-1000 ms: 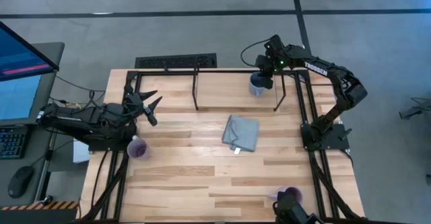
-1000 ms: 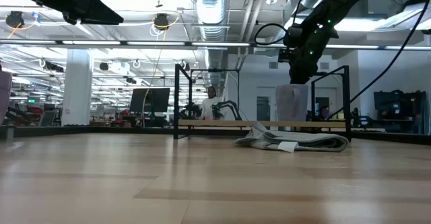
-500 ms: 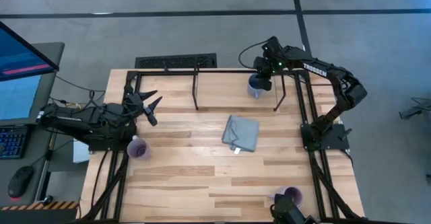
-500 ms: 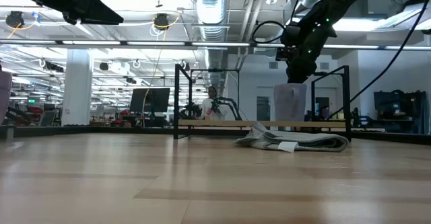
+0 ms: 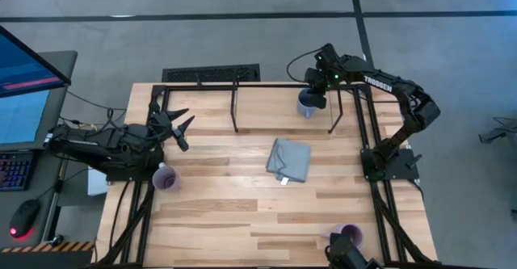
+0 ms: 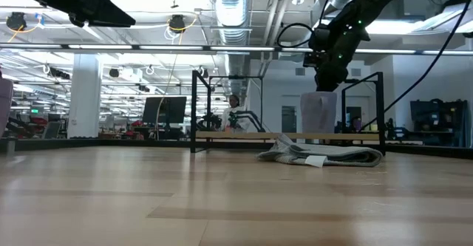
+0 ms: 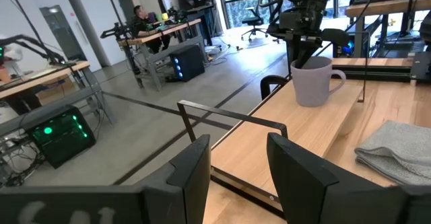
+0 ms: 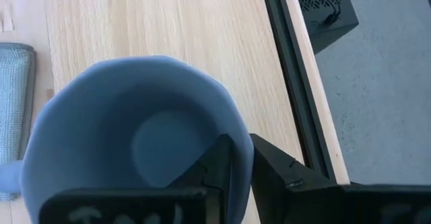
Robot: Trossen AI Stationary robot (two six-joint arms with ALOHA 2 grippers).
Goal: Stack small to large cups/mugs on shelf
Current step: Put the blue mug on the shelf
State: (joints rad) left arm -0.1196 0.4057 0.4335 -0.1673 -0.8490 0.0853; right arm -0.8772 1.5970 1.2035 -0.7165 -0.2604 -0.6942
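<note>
Right gripper [image 5: 313,98] pinching the blue-grey mug [image 5: 307,102] by its rim at the shelf [image 5: 283,86]

The mug stands upright and empty at 1 o'clock on the shelf board, at the shelf's right end, one finger [image 8: 215,167] inside the wall and one outside, clamped together on it. The lavender mug [image 5: 165,178] sits at the 9 o'clock edge, the purple mug [image 5: 349,235] near the 5 o'clock edge, the grey cloth [image 5: 288,160] at centre. The left gripper [image 5: 179,123] waits at 10 o'clock, fingers apart.
</note>
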